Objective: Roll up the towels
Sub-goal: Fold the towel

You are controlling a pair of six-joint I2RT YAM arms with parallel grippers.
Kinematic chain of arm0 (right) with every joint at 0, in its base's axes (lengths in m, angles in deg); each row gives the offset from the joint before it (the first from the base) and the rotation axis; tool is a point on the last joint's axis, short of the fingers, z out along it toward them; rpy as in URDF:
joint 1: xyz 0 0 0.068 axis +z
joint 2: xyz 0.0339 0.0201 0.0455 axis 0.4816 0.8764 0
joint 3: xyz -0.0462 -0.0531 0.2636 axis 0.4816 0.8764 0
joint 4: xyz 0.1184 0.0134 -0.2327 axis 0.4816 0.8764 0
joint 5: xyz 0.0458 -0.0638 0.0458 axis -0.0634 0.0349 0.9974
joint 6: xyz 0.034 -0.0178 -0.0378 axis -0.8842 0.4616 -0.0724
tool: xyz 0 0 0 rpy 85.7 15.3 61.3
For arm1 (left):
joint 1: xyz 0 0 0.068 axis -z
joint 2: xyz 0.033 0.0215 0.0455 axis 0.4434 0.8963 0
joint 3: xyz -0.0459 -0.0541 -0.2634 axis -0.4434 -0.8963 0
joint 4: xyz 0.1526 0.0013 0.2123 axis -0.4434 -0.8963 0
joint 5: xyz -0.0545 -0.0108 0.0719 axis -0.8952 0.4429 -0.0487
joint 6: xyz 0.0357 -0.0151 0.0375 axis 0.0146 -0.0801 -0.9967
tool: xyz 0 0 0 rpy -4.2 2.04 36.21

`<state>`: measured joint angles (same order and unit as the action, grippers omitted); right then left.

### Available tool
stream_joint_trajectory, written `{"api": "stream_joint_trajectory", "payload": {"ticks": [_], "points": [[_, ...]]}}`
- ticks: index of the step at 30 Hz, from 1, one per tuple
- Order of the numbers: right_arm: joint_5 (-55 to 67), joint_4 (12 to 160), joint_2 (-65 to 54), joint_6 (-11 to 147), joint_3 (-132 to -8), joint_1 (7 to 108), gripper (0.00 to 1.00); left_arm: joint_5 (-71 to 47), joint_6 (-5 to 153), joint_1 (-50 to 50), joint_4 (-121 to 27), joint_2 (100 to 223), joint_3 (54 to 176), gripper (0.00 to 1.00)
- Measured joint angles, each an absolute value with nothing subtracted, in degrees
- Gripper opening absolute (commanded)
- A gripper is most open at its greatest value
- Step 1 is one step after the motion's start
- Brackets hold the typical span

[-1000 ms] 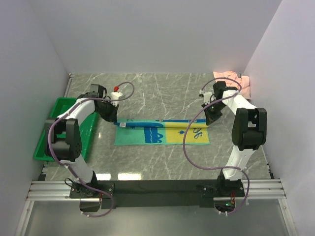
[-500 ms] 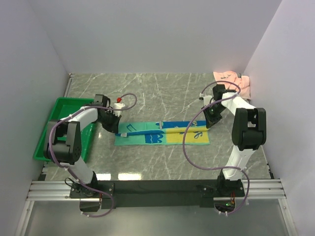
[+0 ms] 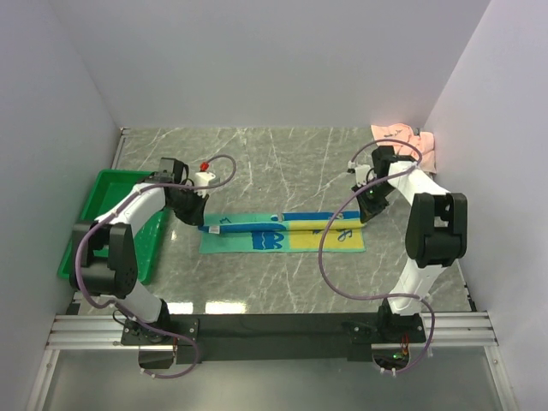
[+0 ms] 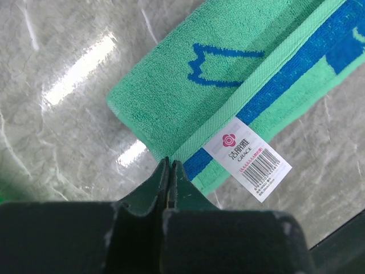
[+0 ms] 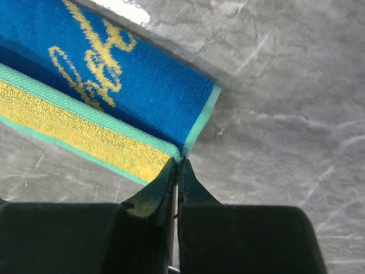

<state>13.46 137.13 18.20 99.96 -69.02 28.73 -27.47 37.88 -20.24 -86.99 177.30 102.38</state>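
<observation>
The teal and blue towel (image 3: 282, 236) lies flat mid-table, its far edge doubled over into a narrow band, blue on the left and yellow on the right. My left gripper (image 3: 200, 224) is shut on that band's left end. In the left wrist view the closed tips (image 4: 171, 162) pinch the green hem of the towel (image 4: 188, 85) beside a white barcode tag (image 4: 248, 157). My right gripper (image 3: 368, 214) is shut on the right end. In the right wrist view its tips (image 5: 178, 161) nip the corner of the yellow band (image 5: 142, 85), beside a blue stretch. The salmon-pink towel (image 3: 402, 139) lies crumpled in the back right corner.
A green plastic tray (image 3: 94, 193) sits at the left, under my left arm. White walls close in the left, back and right sides. A black rail (image 3: 274, 325) with both arm bases runs along the near edge.
Both grippers have kept hold of the towel's narrow fold, and the left one has drawn its end a little toward the near side. The pink towel has not moved.
</observation>
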Motion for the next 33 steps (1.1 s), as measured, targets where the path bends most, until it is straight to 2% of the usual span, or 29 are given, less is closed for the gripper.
{"api": "stream_joint_trajectory", "payload": {"ticks": [14, 33], "points": [[14.11, 135.71, 16.46, 100.05, -62.28, 28.76, 0.00, -27.58, 38.21, -20.21, -87.91, 178.92, 100.83, 0.01], [14.81, 135.84, 16.78, 98.65, -62.76, 28.76, 0.00, -26.80, 39.47, -20.11, -90.34, 180.97, 102.66, 0.01]]}}
